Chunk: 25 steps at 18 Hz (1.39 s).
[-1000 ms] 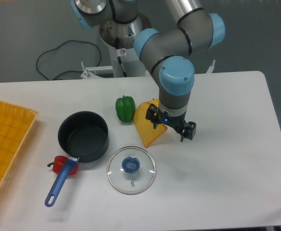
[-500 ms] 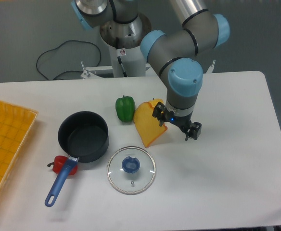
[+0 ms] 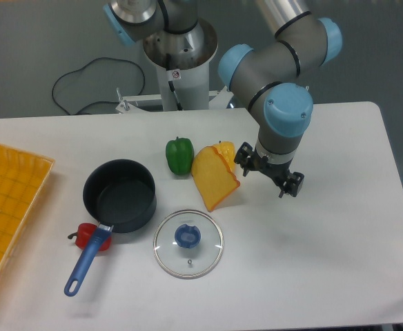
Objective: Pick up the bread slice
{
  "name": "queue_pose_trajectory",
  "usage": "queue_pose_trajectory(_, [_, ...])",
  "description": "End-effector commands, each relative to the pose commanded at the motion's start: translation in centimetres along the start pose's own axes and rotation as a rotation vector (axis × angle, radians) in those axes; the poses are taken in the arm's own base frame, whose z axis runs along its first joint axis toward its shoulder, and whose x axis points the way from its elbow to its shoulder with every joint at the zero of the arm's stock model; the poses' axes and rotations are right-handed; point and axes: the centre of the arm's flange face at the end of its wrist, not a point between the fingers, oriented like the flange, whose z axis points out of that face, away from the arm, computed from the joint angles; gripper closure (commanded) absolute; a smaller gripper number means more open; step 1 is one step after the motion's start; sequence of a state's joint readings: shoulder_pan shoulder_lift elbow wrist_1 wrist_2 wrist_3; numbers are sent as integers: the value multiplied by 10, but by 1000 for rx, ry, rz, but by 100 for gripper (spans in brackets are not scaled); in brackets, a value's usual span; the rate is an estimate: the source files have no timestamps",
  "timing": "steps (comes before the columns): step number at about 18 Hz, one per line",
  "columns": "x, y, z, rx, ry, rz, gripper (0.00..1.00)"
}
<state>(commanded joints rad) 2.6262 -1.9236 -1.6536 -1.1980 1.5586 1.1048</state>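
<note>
Bread slice (image 3: pixel 214 179) flat on white surface (image 3: pixel 326 262), just right of green pepper (image 3: pixel 179 156), point toward glass lid (image 3: pixel 188 243). Tool (image 3: pixel 270 176) just right of slice, empty; jaw opening unclear.

Green pepper (image 3: pixel 179 156), dark pot (image 3: pixel 119 195), glass lid (image 3: pixel 188 243), yellow tray (image 3: pixel 8 207).

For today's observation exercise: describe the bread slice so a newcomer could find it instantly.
Start at the dark pot on the white table; to its right stands a green pepper. The bread slice lies just right of that, left of the robot's hand: flat, yellow-orange, darker crust rim, tapering to a point.
</note>
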Motion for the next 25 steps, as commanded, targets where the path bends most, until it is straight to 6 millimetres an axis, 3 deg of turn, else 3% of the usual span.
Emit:
queue_pose_trajectory(4, [7,3,20,-13,39,-105,0])
queue_pose_trajectory(14, [5,-2,19,-5,31,-357,0])
queue_pose_trajectory(18, [-4,-1,1,6,7,-447,0])
queue_pose_trajectory(25, [-4,10,18,-40,52,-582,0])
